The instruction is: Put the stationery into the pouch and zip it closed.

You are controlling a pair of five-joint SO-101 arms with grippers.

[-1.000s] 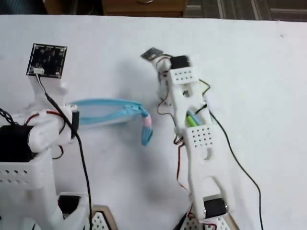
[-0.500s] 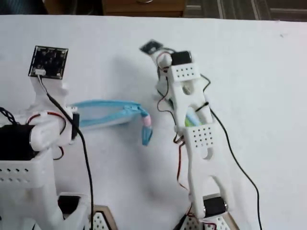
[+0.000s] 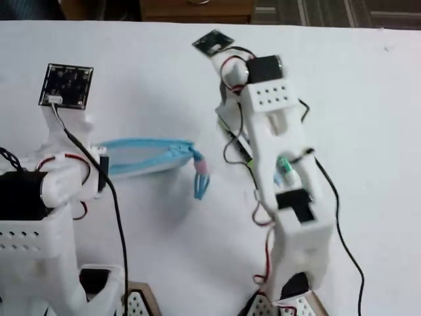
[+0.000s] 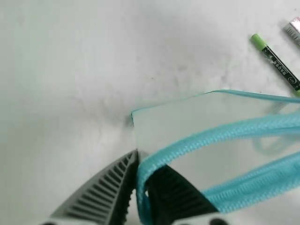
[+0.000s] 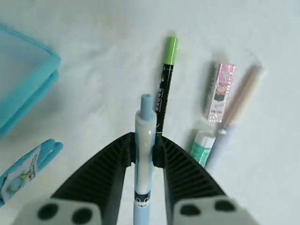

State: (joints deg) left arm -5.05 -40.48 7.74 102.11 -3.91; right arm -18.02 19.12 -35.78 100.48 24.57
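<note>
two grippers, each clamped on its own part of the job.
the left gripper (image 4: 140, 176) pinches the blue pouch (image 4: 187, 122) at its zipper corner, likely to steady it for loading. the right gripper (image 5: 145, 140) has its jaws closed on a blue pen (image 5: 146, 115), whose tip pokes past them. it hangs over the green marker (image 5: 166, 79) and pink eraser (image 5: 219, 91) on the table (image 3: 368, 79), not yet in the pouch.
</note>
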